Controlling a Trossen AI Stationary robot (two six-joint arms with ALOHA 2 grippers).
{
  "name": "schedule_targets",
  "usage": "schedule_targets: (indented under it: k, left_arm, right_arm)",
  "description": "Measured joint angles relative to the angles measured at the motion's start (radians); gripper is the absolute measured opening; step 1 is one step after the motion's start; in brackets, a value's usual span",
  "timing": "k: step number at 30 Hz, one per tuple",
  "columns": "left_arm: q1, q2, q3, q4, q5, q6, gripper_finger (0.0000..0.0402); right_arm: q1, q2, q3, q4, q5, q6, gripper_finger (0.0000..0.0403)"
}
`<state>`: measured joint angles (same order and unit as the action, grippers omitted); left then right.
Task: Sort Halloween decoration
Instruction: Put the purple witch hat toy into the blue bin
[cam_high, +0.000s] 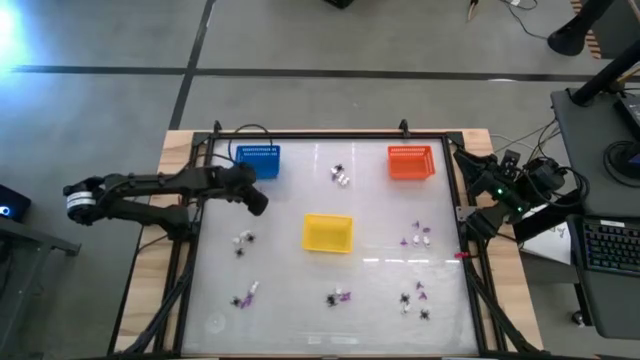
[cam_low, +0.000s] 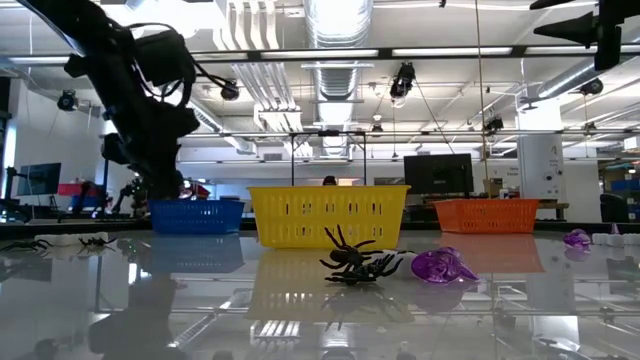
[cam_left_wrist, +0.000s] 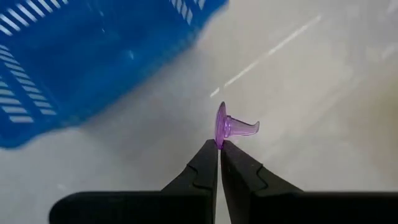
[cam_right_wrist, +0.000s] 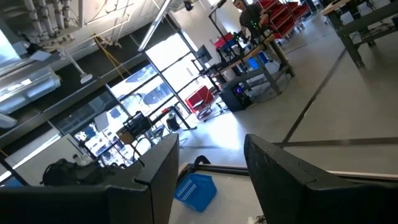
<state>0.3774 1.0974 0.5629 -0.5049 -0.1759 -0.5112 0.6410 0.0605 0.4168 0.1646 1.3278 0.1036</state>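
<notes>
One purple piece (cam_left_wrist: 229, 125) is pinched at your left gripper (cam_left_wrist: 219, 149), whose jaws are clenched on its thin edge; the blue basket (cam_left_wrist: 74, 56) sits just beyond the tips. Your right gripper (cam_right_wrist: 208, 177) waits off the table's side, jaws released and holding nothing.

Likely a robotics lab: exposed ceiling ducts (cam_low: 335, 30), monitors (cam_low: 438, 172) beyond the table, a keyboard (cam_high: 606, 247) at right.
</notes>
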Motion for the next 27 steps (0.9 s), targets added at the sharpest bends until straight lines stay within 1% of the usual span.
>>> schedule_targets:
  k: [8,19,23,27]
  left_arm:
    - [0.120,0.000,0.000,0.115,-0.001,0.021,0.0000]
    - [0.299,0.009,0.000,0.124,0.002,0.031,0.0000]
    - [0.350,0.028,0.000,0.145,0.054,0.031,0.0000]
    - [0.369,0.058,0.000,0.209,0.084,0.056,0.0000]
  right_arm:
    - [0.000,0.000,0.000,-0.002,0.000,0.000,0.0176]
    - [0.000,0.000,0.000,-0.002,0.000,0.000,0.0176]
    - [0.000,0.000,0.000,-0.002,0.000,0.000,0.0176]
    - [0.000,0.000,0.000,-0.002,0.000,0.000,0.0176]
